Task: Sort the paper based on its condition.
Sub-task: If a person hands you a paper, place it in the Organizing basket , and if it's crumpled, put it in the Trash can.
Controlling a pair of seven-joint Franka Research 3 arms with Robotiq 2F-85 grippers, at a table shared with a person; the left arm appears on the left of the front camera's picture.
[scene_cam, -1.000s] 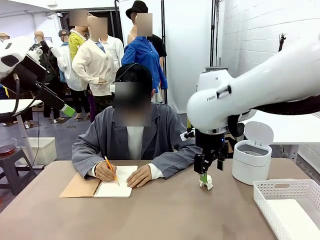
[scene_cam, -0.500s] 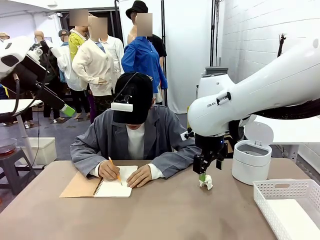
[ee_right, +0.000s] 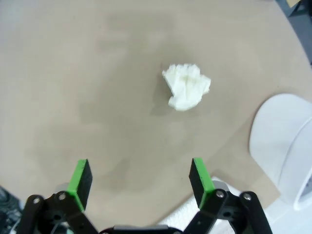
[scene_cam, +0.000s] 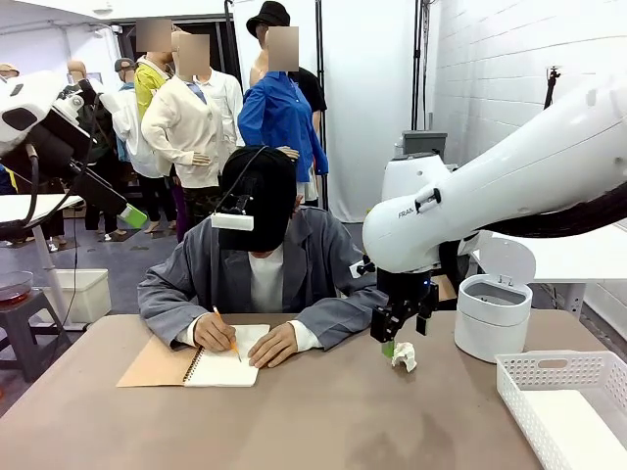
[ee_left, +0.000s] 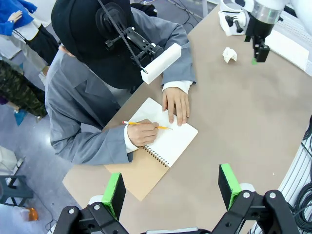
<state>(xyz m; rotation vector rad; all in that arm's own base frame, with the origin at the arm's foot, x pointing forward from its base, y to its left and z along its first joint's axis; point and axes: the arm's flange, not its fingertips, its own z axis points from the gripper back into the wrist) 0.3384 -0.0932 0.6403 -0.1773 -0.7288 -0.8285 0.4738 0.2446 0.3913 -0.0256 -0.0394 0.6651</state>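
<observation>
The right gripper (scene_cam: 389,345) has moved since a moment ago. It was right over the paper ball (scene_cam: 404,355), with its green tips down at it. Now it has slid to the side and gone down a bit, so the ball sits just beside it on the table (scene_cam: 323,411), not between the jaws. The person's head has also dipped lower over the notebook (scene_cam: 223,367).

The right jaws are wide apart with nothing in them. In the right wrist view the two green pads (ee_right: 80,182) stand far from each other, and the ball (ee_right: 186,87) lies ahead of them, closer to one pad than the other. The ball is a sheet of white paper, all crumpled and bumpy. The table under it is smooth and brown.

The left gripper (ee_left: 171,187) hangs high over the table. Its jaws are wide apart and empty too. Far past them sits the little white ball (ee_left: 229,54), and nearer lies the notebook (ee_left: 163,146). It has a white page, a tan cover and a wire spiral.

The person's hand (ee_left: 142,133) holds an orange pencil (ee_left: 146,125) on the page.

Beside the ball stands a round white bin (scene_cam: 493,315) with its lid up. A white plastic basket (scene_cam: 563,403) with small holes in its walls is cut off at the picture edge.
</observation>
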